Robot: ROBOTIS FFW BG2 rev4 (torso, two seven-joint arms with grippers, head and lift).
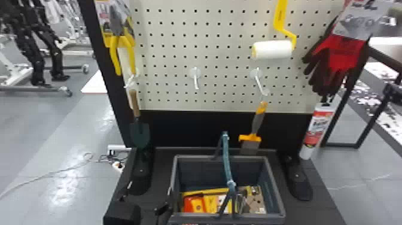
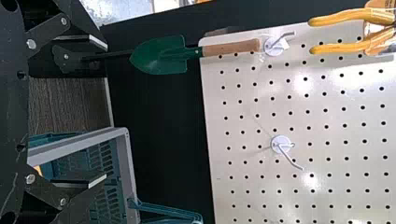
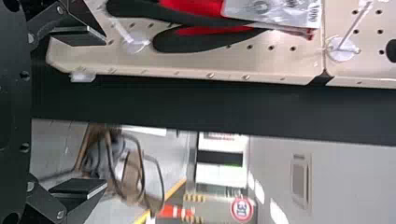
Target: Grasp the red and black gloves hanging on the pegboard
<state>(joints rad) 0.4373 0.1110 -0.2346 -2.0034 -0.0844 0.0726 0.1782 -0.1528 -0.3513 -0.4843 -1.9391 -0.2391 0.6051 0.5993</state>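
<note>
1. Fingers [image 3: 74,35] of right gripper [image 3: 100,112]: spread wide, nothing between them.
2. Left gripper [image 2: 100,112]: likewise parted and empty, low beside basket [image 2: 119,154], facing pegboard [image 2: 299,116].
3. Red and black gloves [image 1: 335,59]: hanging at pegboard's right edge, fingertips down, card header on top, outside right gripper's span.
4. Progress, by the look of it: approach only, no grasp yet.
5. Left to do: bring right gripper around gloves, close on them, lift off hook.
</note>
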